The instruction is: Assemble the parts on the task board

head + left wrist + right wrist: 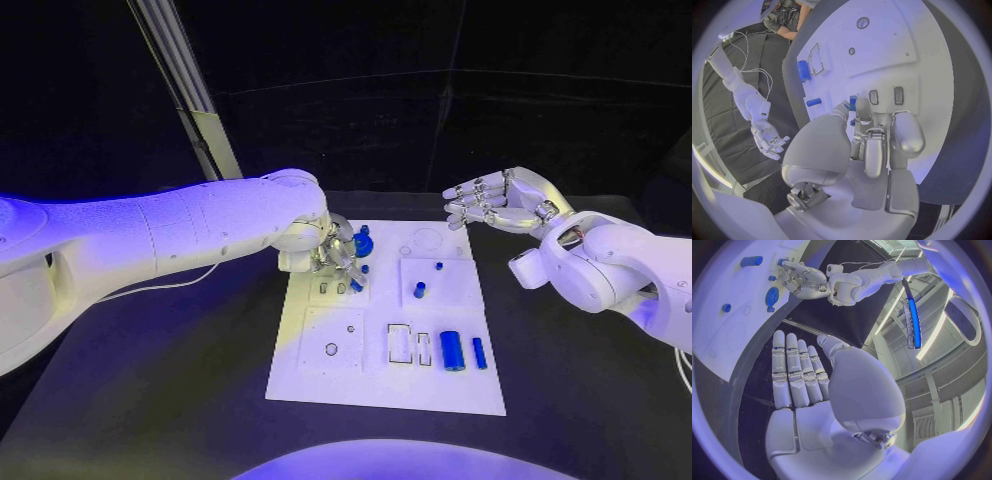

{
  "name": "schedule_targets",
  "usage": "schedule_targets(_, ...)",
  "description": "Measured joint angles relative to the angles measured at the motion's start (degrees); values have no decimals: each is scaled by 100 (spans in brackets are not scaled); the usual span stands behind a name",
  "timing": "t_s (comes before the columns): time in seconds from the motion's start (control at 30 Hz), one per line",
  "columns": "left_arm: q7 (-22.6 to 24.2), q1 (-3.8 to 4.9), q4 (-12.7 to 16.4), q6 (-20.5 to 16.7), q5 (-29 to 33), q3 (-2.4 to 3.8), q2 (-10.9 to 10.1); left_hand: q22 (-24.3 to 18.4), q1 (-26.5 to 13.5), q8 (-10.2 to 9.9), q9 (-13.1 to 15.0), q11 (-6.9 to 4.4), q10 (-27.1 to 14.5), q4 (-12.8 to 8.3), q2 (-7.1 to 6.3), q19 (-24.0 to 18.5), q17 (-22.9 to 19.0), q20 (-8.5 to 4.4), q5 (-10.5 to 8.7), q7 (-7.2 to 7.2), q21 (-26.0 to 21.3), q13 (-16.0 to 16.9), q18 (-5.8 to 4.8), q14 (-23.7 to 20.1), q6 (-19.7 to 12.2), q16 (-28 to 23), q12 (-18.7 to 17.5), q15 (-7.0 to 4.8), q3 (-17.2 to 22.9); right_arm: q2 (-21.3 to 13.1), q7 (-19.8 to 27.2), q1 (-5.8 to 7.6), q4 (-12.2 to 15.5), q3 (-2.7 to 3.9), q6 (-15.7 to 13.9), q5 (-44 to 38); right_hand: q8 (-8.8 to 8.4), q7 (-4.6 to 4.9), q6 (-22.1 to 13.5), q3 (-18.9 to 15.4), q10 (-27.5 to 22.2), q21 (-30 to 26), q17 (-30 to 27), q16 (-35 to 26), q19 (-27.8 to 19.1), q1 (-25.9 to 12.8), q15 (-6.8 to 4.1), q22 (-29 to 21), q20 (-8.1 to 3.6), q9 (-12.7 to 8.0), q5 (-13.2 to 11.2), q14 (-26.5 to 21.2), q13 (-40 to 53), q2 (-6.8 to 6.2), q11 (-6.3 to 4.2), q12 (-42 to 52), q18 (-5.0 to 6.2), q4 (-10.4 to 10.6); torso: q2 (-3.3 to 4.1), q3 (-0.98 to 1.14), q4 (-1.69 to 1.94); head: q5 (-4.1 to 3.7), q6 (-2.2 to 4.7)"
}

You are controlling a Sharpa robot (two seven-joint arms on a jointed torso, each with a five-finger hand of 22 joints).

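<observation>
Nearest the robot, at about five o'clock on the task board [310, 385], a large blue cylinder [453, 350] and a slimmer blue pin [479, 352] lie beside empty rectangular slots, apparently waiting their turn. Farther in, around ten o'clock, the left hand [335, 255] bends down over two small slots, fingers curled round a small blue part [852, 102], likely to seat it. Beyond, off the board's two o'clock corner over the counter [173, 400], the right hand [498, 203] hovers with fingers straight and holds nothing, seemingly kept clear.
</observation>
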Motion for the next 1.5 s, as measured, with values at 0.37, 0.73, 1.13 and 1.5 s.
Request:
schedule_targets(0.37,126,-27,114,-53,-1,-13,-143,-57,-827,-45,219,111,99,-139,-724,-56,0,56,524,99,-56,-57,0,11,80,0,-131,54,1816,24,-5,0,-29,0,39,-5,0,0,0,14,0,-28,-16,0,0,-17,20,-5,0,0,29,-20,0,18,0,0,0,-14,-8,1,15,31,2)
schedule_targets(0.73,364,-27,548,-605,49,-15,-532,36,-1160,97,411,16,340,-221,-935,-56,0,56,1238,38,-55,168,0,10,189,0,-41,54,1987,26,-7,0,-53,0,70,-9,0,0,0,14,0,-28,-21,0,0,-23,20,-10,0,0,29,-20,0,24,0,0,0,-14,-9,4,15,71,18)
schedule_targets(1.13,479,-66,963,-1305,50,-19,-919,157,-1331,162,494,-16,553,-328,-1054,-14,0,14,1744,-13,24,496,0,11,299,39,114,54,2040,20,-9,0,-69,-1,86,-10,0,21,-21,14,-21,-49,-30,0,0,-23,20,-20,0,0,29,-20,0,24,21,-23,0,-14,-16,10,26,107,13)
schedule_targets(1.5,363,-226,1188,-1666,-221,-22,-1061,181,-1372,162,510,-17,594,-390,-1095,4,0,-3,1831,-14,35,555,0,11,339,39,157,54,2073,13,-10,0,-82,-1,87,-11,0,3,-38,14,-21,-49,-39,0,0,-23,20,-26,0,0,29,-20,0,24,21,-23,0,-14,-9,5,19,144,-7)
